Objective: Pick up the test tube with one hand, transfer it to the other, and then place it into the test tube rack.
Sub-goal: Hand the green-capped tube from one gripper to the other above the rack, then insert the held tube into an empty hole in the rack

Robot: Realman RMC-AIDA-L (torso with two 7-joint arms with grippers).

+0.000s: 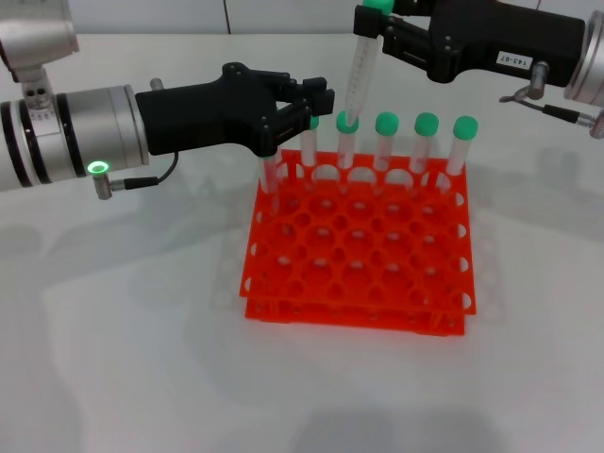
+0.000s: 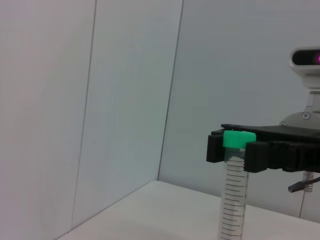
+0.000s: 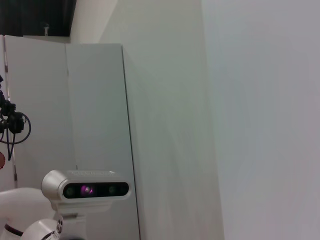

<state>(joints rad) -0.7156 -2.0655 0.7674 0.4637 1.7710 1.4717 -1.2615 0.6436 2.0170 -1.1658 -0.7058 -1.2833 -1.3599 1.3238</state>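
Observation:
My right gripper (image 1: pixel 374 30), the labelled one, is shut on the green-capped test tube (image 1: pixel 360 71) just below its cap. It holds the tube nearly upright above the back row of the orange-red test tube rack (image 1: pixel 359 250). The tube's lower end is level with the cap of a racked tube (image 1: pixel 347 123). The left wrist view shows the same grip: the right gripper (image 2: pixel 235 149) on the test tube (image 2: pixel 233 200). My left gripper (image 1: pixel 307 109), unlabelled, is shut and empty beside the rack's back left corner. The right wrist view shows no task object.
Several other green-capped tubes (image 1: pixel 427 125) stand in the rack's back row; one at the left (image 1: pixel 270 175) is partly hidden by my left gripper. The rack stands on a white table (image 1: pixel 113 330). A white wall (image 2: pixel 125 100) is behind.

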